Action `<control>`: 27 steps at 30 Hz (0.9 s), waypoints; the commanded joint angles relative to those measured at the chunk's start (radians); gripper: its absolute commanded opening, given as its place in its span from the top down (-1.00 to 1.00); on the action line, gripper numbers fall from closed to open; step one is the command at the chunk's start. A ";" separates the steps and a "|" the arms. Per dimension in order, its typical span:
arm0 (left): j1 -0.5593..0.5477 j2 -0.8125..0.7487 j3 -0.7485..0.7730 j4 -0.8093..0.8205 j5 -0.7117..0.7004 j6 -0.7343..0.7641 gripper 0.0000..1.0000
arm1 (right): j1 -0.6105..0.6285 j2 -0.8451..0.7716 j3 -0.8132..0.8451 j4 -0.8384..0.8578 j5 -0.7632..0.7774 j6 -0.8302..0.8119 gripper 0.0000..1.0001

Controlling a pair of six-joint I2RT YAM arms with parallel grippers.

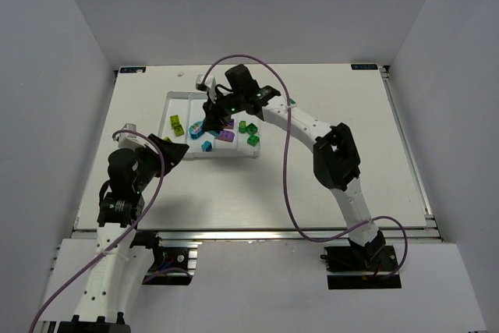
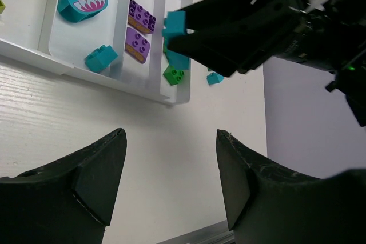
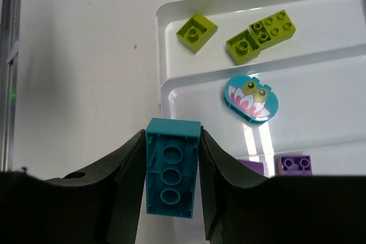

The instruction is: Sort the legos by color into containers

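My right gripper (image 3: 171, 136) is shut on a teal-blue lego (image 3: 171, 170), held with its hollow underside toward the camera, above the white tray (image 3: 163, 10). From the left wrist, the same lego (image 2: 174, 25) hangs over the tray's right side. In the containers lie yellow-green legos (image 3: 197, 31), a teal rounded piece with a flower picture (image 3: 250, 99), a small teal brick (image 2: 100, 58), two purple bricks (image 2: 141, 16) and green bricks (image 1: 253, 139). My left gripper (image 2: 170, 141) is open and holds nothing, over bare table near the tray's front-left corner (image 1: 173, 152).
The tray (image 1: 226, 157) sits left of the table's centre. A small teal brick (image 1: 291, 101) lies on the table to its right, close to the right arm. The right arm's purple cable (image 1: 284, 169) loops over the middle of the table. Grey walls stand on three sides.
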 commanded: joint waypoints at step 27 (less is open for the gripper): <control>-0.002 -0.016 -0.005 -0.011 -0.006 -0.013 -0.47 | 0.023 0.256 0.114 0.440 0.229 0.154 -0.06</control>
